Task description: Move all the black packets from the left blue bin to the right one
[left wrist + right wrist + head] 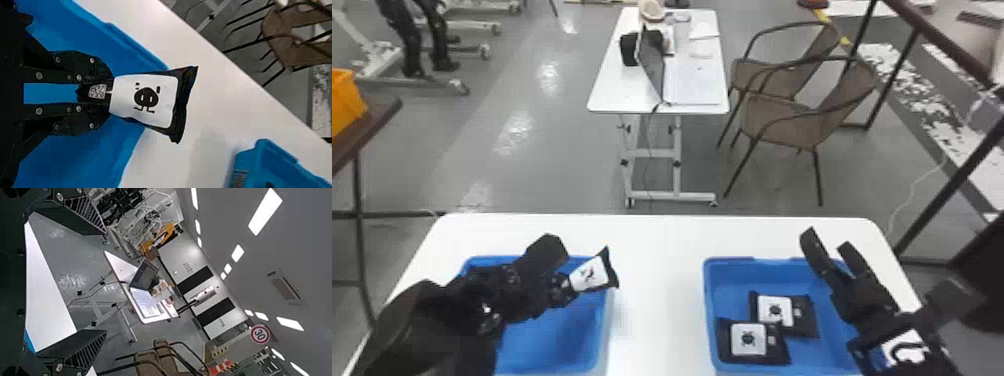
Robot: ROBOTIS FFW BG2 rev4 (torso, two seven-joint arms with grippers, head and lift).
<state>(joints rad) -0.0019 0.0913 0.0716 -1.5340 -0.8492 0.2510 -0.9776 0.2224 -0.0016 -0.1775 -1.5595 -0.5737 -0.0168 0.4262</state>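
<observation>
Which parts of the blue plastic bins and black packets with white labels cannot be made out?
- Head view: the left arm hides part of the left blue bin.
- Head view: the bottom edge cuts off the right blue bin's near side.
- Head view: the nearer packet covers a corner of the farther packet.
- Left wrist view: the left gripper partly hides one end of the held packet.

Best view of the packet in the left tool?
Left wrist view: the packet is large, its pig label facing the camera. Head view: smaller, slanted, over the left blue bin's rim. Right wrist view faces the far table.
</observation>
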